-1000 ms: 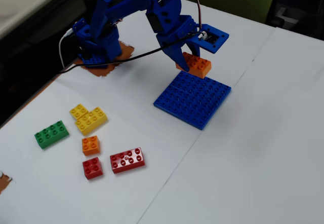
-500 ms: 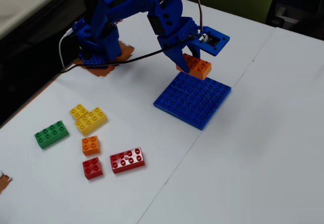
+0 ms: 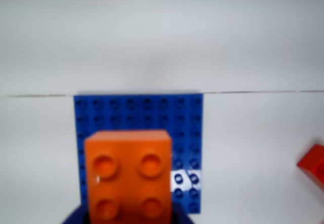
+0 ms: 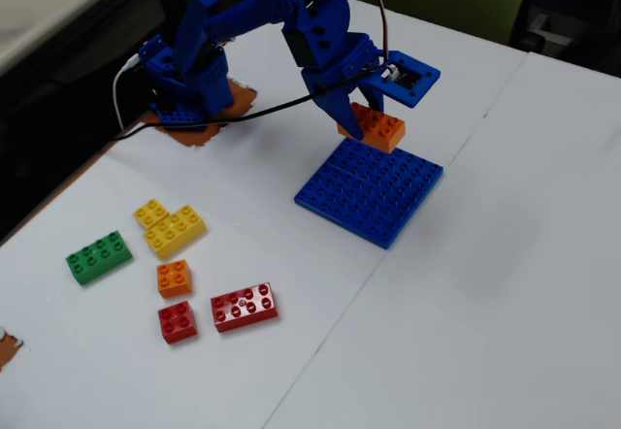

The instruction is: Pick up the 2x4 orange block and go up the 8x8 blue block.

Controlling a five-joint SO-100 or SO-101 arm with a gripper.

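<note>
The 2x4 orange block (image 4: 373,125) hangs clear of the table, clamped between the two fingers of the gripper (image 4: 357,118), which is closed on one end of it. Held this way, most of the brick projects beyond the fingertips, so its underside is free to meet the studs below. In the fixed view its studded face points up and its long axis runs level, out from the jaws toward the right and slightly down the picture. The wrist view shows the orange block's studded top, with only four studs visible, the long axis running down out of the picture.

Directly beneath and ahead of the gripper lies the 8x8 blue block (image 4: 371,189), flat on the white table (image 4: 466,303). The brick sits over the plate's near edge, well above it and not yet pressed on. Well away from the gripper, toward the arm's base side, lie the spare bricks, including the red 2x4 brick (image 4: 245,307) and the small orange 2x2 brick (image 4: 174,279).
</note>
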